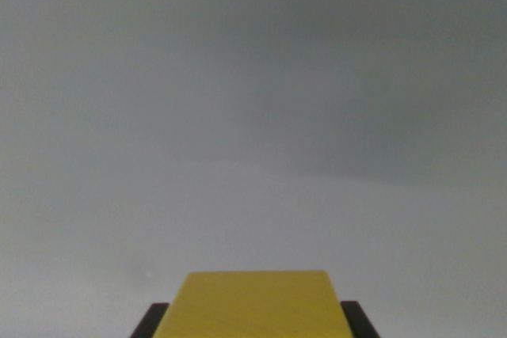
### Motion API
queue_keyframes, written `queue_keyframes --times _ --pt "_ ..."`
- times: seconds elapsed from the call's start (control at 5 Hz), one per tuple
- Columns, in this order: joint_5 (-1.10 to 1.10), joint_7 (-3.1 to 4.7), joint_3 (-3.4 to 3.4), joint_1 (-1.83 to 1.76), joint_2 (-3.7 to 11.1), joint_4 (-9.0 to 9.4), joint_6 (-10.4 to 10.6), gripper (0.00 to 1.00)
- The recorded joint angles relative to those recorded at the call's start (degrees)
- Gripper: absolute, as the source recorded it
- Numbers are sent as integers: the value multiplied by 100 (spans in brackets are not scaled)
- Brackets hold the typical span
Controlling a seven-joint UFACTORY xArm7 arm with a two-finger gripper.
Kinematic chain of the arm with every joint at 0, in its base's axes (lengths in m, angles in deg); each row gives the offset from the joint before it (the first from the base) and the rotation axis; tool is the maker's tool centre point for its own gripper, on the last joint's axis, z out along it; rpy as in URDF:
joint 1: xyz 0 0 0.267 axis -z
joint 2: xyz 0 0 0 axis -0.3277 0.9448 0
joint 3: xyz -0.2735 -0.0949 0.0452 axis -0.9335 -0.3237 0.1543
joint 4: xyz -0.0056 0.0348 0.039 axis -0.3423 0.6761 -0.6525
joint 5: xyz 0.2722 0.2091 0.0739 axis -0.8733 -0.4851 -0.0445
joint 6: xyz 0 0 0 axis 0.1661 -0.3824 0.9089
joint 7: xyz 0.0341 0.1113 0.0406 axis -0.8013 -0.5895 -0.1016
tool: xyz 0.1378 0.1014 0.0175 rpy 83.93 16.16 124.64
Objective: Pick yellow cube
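My gripper (252, 330) sits at the very bottom of the wrist view, and I see only two dark finger stubs of it, one on each side of the cube. Starting on the wrist view's left, the black left finger (150, 322) pokes up from the lower edge and its inner side meets the left flank of the yellow, smooth-faced cube (252, 306). The cube fills the middle of the bottom edge; its bright face is cut off by the frame below, so I cannot judge its full shape or any long axis. What shows is a flat yellow face with softly rounded upper corners and a straight top edge running level across the view, squared up to the fingers rather than turned. Further right, the black right finger (359, 320) touches the cube's other flank. With both fingers pressed against its sides, the claw reads to me as clenched on the cube.

Everything above and to either side is a plain, pale grey surface (253, 116), blurred and featureless, a little darker toward the upper right. It runs unbroken to the left, top and right edges, so there is open room all around the cube.
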Motion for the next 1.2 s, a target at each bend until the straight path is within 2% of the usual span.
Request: queue_keyframes --times 0.2,0.4,0.6,0.8,1.0,1.2 --pt "0 0 0 0 0 0 0 100" --pt "9 -7 -2 -2 -112 -148 -260 100" --pt "9 -7 -2 -2 -112 -148 -260 100" --pt "18 -14 -5 -4 -229 -302 -530 100" --pt "18 -14 -5 -4 -229 -302 -530 100" --pt "28 -20 -7 -7 -343 -452 -795 100"
